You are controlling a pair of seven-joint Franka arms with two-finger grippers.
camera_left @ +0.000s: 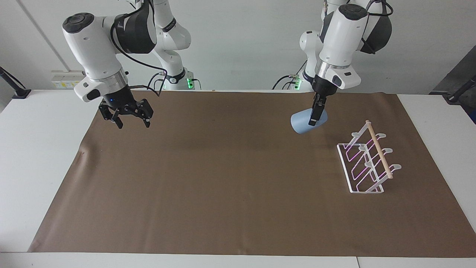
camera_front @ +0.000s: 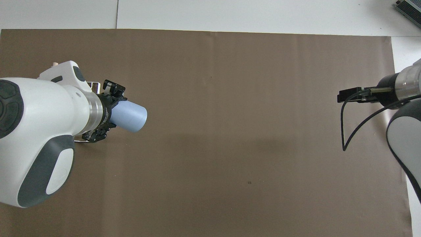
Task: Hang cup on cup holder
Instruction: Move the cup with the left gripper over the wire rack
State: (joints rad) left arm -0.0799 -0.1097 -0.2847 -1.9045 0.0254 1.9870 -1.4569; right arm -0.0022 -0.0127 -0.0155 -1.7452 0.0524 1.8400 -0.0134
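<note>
My left gripper (camera_left: 314, 118) is shut on the light-blue cup (camera_left: 300, 125) and holds it tilted in the air over the brown mat, just short of the cup holder (camera_left: 366, 160). The holder is a white wire rack with a wooden dowel on top, standing toward the left arm's end of the table. In the overhead view the cup (camera_front: 131, 116) sticks out sideways from the left gripper (camera_front: 111, 112), and the arm hides nearly all of the holder (camera_front: 94, 85). My right gripper (camera_left: 131, 120) hangs open and holds nothing, over the mat's edge at the right arm's end.
The brown mat (camera_left: 223, 178) covers most of the white table (camera_left: 37, 156). A cable (camera_front: 343, 131) loops from the right wrist.
</note>
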